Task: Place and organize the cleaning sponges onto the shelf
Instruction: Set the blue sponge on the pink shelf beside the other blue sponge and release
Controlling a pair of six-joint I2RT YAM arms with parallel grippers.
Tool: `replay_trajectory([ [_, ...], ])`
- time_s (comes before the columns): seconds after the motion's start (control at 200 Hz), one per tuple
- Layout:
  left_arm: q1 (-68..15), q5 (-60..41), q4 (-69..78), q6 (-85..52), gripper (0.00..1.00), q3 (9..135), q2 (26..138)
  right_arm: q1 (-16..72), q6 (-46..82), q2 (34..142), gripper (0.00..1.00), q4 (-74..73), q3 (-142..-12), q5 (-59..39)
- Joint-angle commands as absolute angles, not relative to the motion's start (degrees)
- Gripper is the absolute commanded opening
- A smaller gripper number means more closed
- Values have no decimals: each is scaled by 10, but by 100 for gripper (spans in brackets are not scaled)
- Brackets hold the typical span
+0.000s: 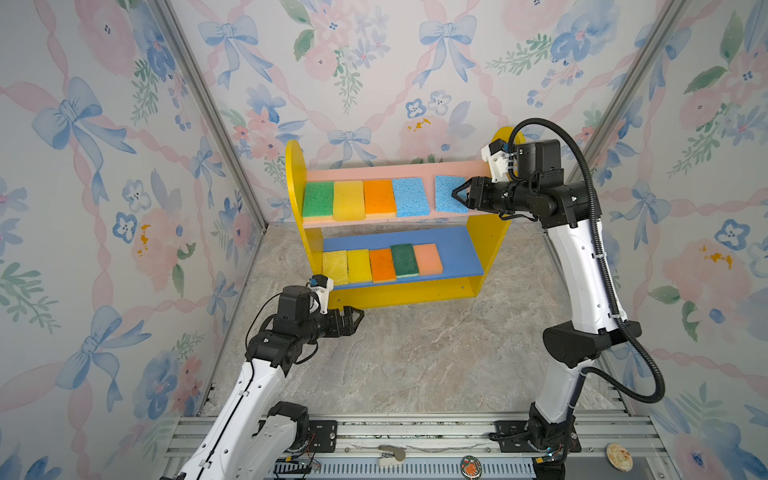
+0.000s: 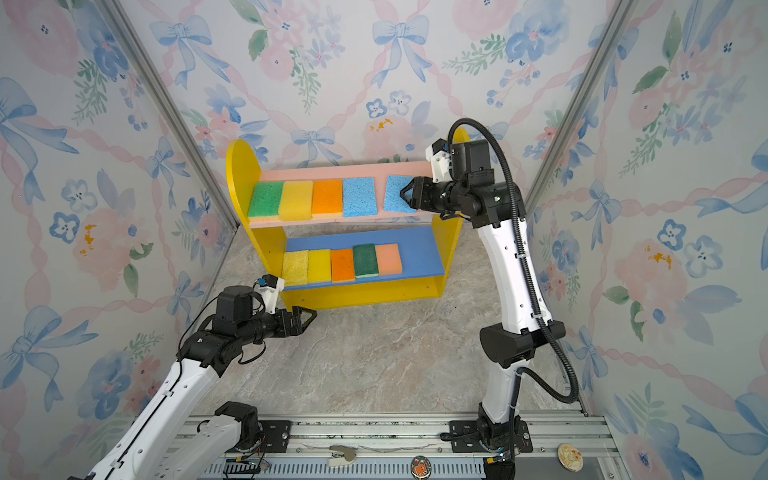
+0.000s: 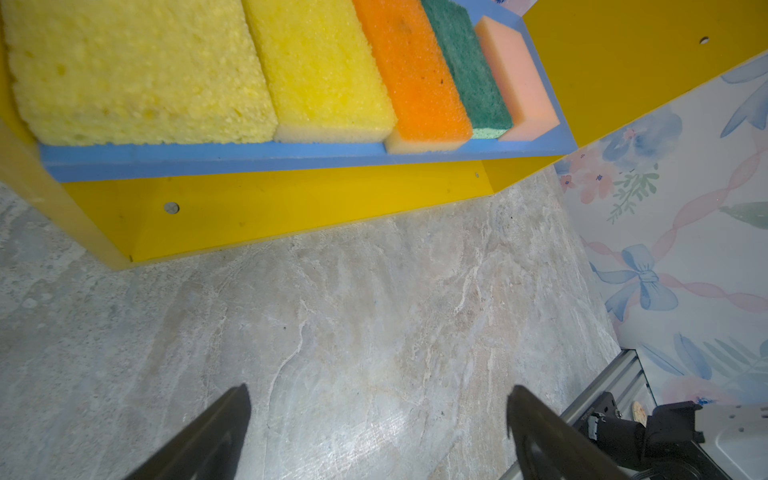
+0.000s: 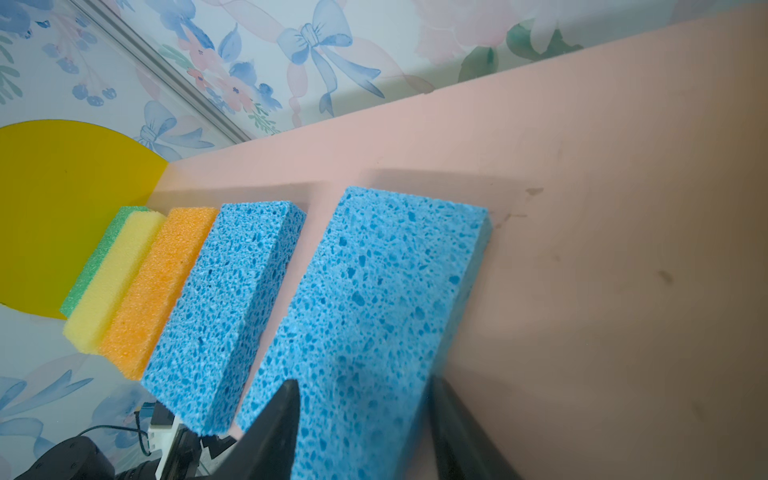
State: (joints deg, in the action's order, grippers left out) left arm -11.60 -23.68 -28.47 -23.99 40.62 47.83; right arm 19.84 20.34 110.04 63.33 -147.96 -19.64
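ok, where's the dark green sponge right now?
In both top views the dark green sponge lies on the blue lower board, fourth from the left, between the orange sponge and the peach sponge.

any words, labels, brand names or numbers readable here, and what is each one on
No legible text anywhere.
Two-tier yellow wooden shelf and coloured foam sponges: no print visible.
Black motor housing: tiny white marking, too small to read.
Round badge with an orange picture: blurred, no words made out.
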Motion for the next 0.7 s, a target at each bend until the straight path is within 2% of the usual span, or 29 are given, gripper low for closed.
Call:
replay_trajectory([
  [0.0,-112,-245,-292,-228,98,399,476,212,200,1124,50,644,-1492,-195],
  [0.33,-112,-244,-291,-229,98,399,476,205,165,1150,44,636,-1499,-215],
  [0.47,-112,-244,-292,-229,98,398,477,193,147,1153,45,631,-1496,-246],
  [0.57,-112,-243,-292,-229,98,398,479,188,138,1155,50,631,-1496,-257],
  [0.695,-112,-242,-292,-229,98,398,479,180,134,1155,49,639,-1493,-252],
])
